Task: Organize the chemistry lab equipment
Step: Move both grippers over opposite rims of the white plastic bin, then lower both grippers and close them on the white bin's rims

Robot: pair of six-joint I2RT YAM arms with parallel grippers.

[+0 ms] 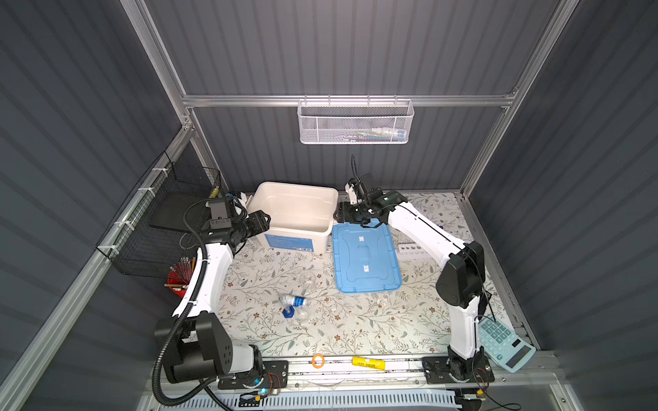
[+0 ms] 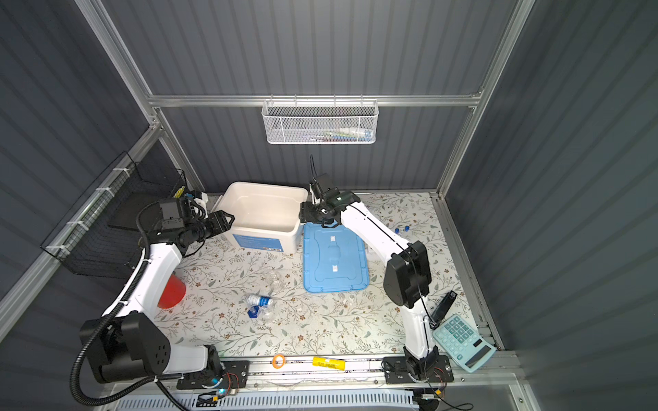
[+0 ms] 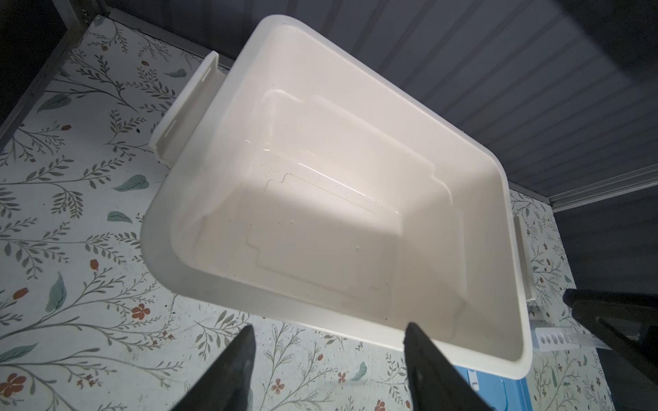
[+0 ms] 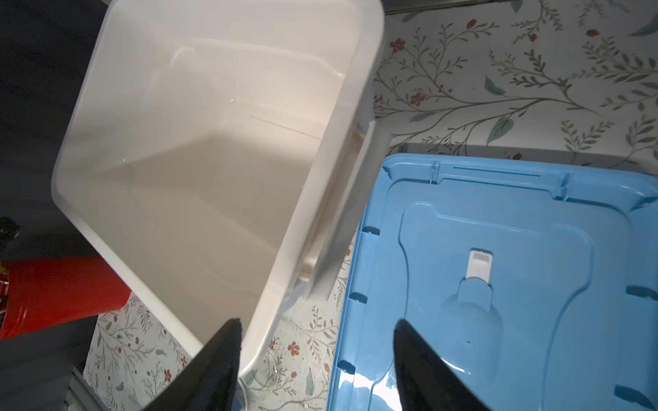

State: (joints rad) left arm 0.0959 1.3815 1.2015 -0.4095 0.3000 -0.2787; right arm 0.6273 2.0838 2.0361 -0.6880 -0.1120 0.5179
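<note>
Both left tool (image 3: 329, 327) and right tool (image 4: 317, 321) gape empty beside one bin (image 1: 297, 185); perhaps two flasks (image 1: 307, 278).

Both top views look down from high over the near edge toward the far wall, covering the whole table (image 1: 356, 334). Each wrist camera looks closely into the bin (image 3: 356, 103); the left also catches the rack (image 3: 555, 340), the right the lid (image 4: 534, 199).
</note>
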